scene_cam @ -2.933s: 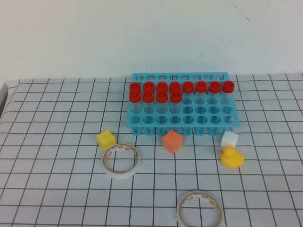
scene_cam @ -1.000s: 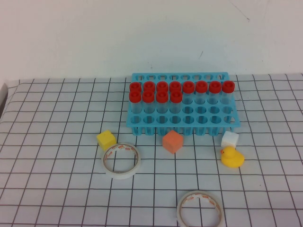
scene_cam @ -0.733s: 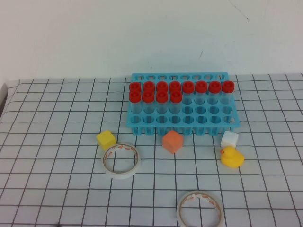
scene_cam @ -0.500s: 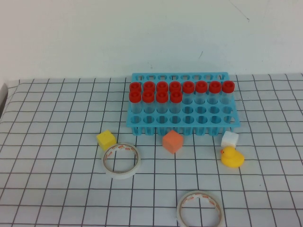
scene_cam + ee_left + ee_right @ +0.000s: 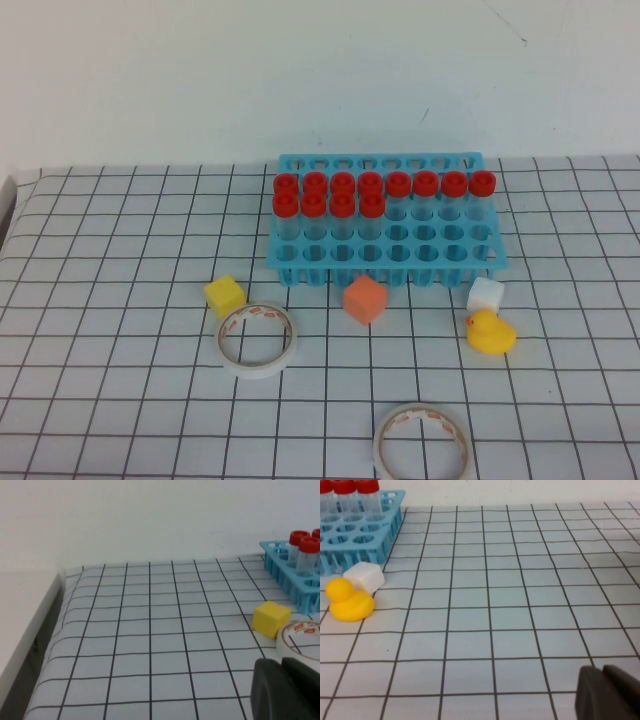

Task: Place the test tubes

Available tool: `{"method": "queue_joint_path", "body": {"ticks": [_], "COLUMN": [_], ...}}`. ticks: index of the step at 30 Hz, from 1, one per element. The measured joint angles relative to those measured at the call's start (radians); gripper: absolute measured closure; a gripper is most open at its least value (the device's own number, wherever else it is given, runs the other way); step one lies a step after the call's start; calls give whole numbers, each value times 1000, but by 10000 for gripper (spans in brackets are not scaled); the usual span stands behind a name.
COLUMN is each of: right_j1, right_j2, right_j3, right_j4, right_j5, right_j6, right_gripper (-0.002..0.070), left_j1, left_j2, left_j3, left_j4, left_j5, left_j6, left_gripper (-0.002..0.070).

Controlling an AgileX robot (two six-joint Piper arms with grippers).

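- High view: a blue rack (image 5: 390, 265) holds twelve red-capped test tubes (image 5: 342, 205) upright, eight in one row and four in the next row forward, on the rack's left side.
- In front of the rack lie a yellow cube (image 5: 224, 296), an orange cube (image 5: 364, 299), a white cube (image 5: 485, 294), a duck (image 5: 489, 333) and tape rolls (image 5: 258, 339).
- The left gripper (image 5: 281, 662) sits low, out beyond the rack's left front, jaws pressed together, empty.
- The right gripper (image 5: 602, 670) sits low, out beyond the rack's right front, jaws also together, empty.

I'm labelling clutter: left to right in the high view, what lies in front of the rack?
Yellow cube → orange cube → duck; tape rolls and white cube overlap those. Left gripper, right gripper: shut, seen only in their wrist views.
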Motion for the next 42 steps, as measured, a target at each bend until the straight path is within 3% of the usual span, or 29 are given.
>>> {"method": "queue_joint_path", "body": {"ticks": [20,42], "right_j1": [0,0], "right_j2": [-2,-2], "right_j3": [0,0], "right_j4": [0,0], "right_j5": [0,0], "right_j6": [0,0], "right_gripper": [678,678], "left_j1": [0,0], "left_j2": [-5,-5], "left_j3": [52,52], "left_j4": [-24,-24], "left_j5": [114,118], "left_j6": [134,142], "left_gripper": [676,676]}}
